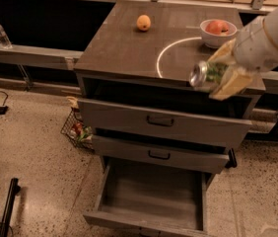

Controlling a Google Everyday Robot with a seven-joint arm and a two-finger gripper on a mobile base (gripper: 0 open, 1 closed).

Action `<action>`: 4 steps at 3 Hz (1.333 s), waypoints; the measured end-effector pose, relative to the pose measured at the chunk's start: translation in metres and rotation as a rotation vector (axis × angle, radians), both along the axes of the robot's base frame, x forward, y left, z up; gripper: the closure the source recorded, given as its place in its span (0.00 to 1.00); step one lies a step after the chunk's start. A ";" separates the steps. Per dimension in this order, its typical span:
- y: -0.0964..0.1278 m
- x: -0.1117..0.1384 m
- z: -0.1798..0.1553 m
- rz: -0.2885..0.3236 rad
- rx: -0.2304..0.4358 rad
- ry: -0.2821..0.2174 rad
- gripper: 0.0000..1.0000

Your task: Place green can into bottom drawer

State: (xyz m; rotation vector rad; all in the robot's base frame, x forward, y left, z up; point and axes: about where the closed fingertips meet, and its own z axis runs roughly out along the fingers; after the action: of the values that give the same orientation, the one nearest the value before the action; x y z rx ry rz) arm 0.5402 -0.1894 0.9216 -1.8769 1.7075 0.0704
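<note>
pincer [225, 75]: holds the green can [204, 74] sideways, in the air above the front right edge of the bench [124, 48] | bottom drawer [149, 194]: open, below | advice: go down clear of the upper drawers [129, 117], release low over the drawer floor.

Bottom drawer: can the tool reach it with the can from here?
Probably yes. The tool, holding the can at the cabinet top's front edge, is above the bottom drawer, which is pulled out past both upper drawers.
</note>
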 end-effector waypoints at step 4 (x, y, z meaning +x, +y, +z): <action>0.002 -0.058 -0.128 -0.119 0.138 0.059 1.00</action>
State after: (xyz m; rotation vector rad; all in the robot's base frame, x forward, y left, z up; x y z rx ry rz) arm 0.4825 -0.1872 0.7934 -1.6858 1.8029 0.1932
